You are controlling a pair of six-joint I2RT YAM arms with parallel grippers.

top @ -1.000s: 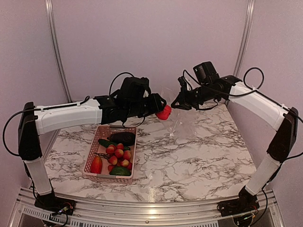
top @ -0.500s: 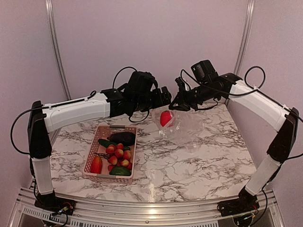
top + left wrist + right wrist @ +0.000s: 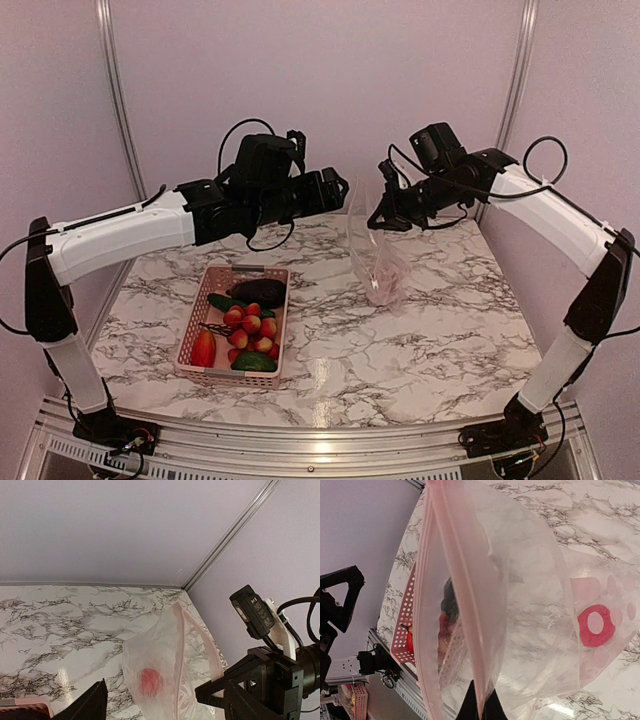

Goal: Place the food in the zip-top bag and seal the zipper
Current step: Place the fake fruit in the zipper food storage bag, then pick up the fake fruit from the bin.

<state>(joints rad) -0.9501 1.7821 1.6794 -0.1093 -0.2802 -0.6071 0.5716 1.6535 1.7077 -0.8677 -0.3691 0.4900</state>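
Observation:
My right gripper (image 3: 378,215) is shut on the zipper strip (image 3: 451,570) of the clear zip-top bag (image 3: 372,255). It holds the bag up by its mouth, and the bag's bottom rests on the table. In the right wrist view the fingertips (image 3: 481,706) pinch the pink strip. One red food piece (image 3: 150,681) lies inside the bag. My left gripper (image 3: 335,190) is open and empty, up and to the left of the bag's mouth (image 3: 182,645). The other food sits in the pink basket (image 3: 198,300): an eggplant (image 3: 258,292), cucumbers (image 3: 255,362) and red pieces (image 3: 250,325).
The basket stands at the front left of the marble table (image 3: 430,340). The pale back wall and a corner post (image 3: 225,535) are close behind the bag. The red piece shows as a ring through the bag's side.
The left gripper let the red piece go into the bag and drew back to the left. The bag now hangs straighter from the right gripper, with the piece at its bottom.

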